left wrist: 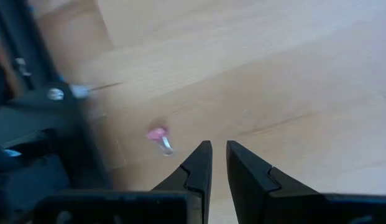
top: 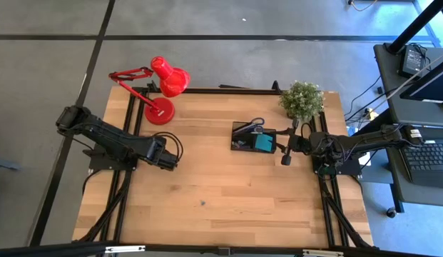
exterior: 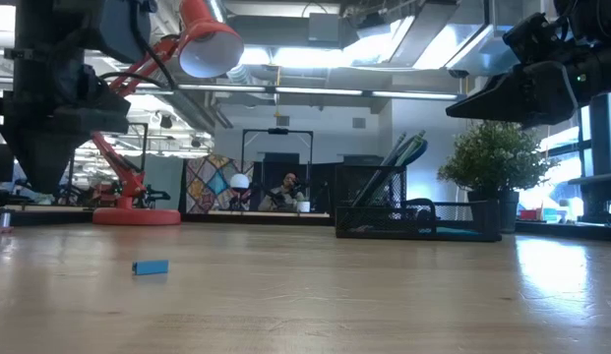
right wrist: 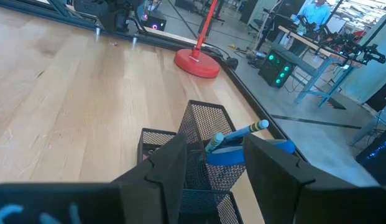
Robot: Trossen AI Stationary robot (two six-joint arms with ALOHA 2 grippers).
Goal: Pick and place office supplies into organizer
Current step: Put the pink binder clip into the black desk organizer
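Note:
The black mesh organizer (top: 251, 136) stands on the table right of its middle, with blue-handled scissors (top: 257, 126) and a teal sticky-note pad (top: 263, 143) in it. In the right wrist view, a blue pencil (right wrist: 242, 131) leans out of the organizer (right wrist: 205, 124). A small blue bit (exterior: 150, 266) lies on the wood nearer the front edge (top: 202, 203). A pink pushpin (left wrist: 158, 135) lies on the table below my left gripper (left wrist: 219, 149), which points down, open by a narrow gap, with nothing in it. My right gripper (top: 285, 148) stands open, level, just right of the organizer.
A red desk lamp (top: 164, 89) stands at the far left. A potted green plant (top: 302, 100) stands at the far right, behind the organizer. Bare wood stretches across the middle and front of the table (top: 228, 207). A person sits far off in the room (exterior: 288, 189).

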